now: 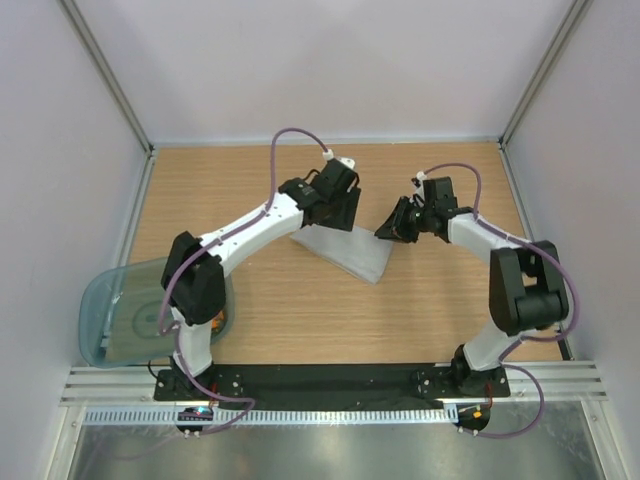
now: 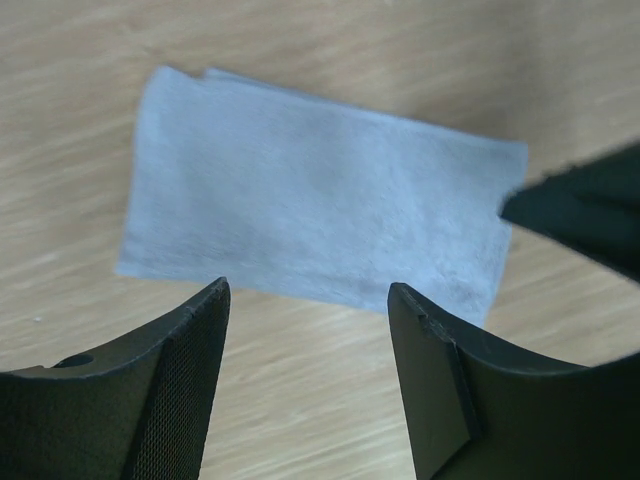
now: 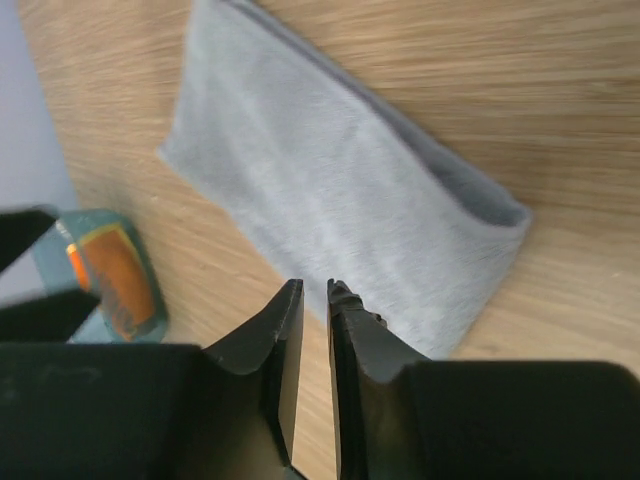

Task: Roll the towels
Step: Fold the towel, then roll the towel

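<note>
On the table (image 1: pixel 300 320), the folded grey towel (image 1: pixel 345 250) lies flat, a gripper hovering at each end. The left gripper (image 2: pixel 305 290) is spread apart and the right gripper (image 3: pixel 312 288) is nearly together, both empty. The orange towel (image 3: pixel 115 275) sits in the teal tub (image 1: pixel 100 310).

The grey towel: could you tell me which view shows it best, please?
Left wrist: the grey towel lies flat, nearly whole. Right wrist shows it slanted; top external, small and partly behind the left gripper.

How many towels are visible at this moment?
2. The grey towel lies folded flat in the middle of the table. The orange towel sits in the teal tub at the table's left edge, only partly visible; more could be hidden in there.
</note>
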Robot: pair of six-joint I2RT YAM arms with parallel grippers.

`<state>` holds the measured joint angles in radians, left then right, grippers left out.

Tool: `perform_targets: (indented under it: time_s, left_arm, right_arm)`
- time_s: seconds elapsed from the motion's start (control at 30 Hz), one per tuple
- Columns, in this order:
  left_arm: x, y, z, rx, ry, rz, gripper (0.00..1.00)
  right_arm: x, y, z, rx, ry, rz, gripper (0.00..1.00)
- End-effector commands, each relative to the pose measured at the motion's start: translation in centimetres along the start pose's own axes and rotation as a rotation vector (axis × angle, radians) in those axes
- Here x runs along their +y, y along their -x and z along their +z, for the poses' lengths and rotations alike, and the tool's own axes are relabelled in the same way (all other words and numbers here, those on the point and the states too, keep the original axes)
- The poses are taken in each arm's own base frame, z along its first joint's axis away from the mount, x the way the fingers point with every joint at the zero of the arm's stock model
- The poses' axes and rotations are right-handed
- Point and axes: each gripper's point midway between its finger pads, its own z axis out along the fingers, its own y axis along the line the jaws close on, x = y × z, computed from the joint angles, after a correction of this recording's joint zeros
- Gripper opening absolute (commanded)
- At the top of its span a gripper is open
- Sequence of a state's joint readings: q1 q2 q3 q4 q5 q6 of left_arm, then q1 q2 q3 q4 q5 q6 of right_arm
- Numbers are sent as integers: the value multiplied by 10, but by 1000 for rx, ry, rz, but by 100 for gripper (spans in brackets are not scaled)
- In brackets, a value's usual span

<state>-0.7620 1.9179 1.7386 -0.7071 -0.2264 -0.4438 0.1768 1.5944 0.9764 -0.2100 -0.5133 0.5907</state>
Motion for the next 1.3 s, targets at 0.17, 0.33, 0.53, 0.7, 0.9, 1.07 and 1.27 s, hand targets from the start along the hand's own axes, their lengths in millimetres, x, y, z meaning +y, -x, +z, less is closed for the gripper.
perform_targets:
  time_s: [0.17, 0.33, 0.53, 0.7, 0.9, 1.07, 1.27]
  left_arm:
    - [-65, -50, 10, 89, -129, -2, 63]
    - [-81, -69, 16, 123, -153, 11, 61]
    - [-98, -82, 15, 115, -150, 78, 57]
    - [-113, -88, 0, 43, -104, 225, 56]
    - [-127, -104, 3, 45, -89, 310, 54]
    - [-152, -116, 8, 33, -111, 390, 54]
    - [-164, -130, 31, 41, -134, 441, 55]
  right_arm:
    - [-68, -12, 39, 86, -86, 105, 17]
    - [-86, -28, 34, 119, -122, 131, 17]
    - [-81, -23, 25, 104, -140, 111, 18]
    - [-63, 12, -19, -16, -247, 24, 45]
    - [-61, 48, -103, -290, -495, 26, 66]
    - [-70, 46, -148, -404, -596, 83, 67]
    - [-89, 31, -171, -432, -665, 117, 68]
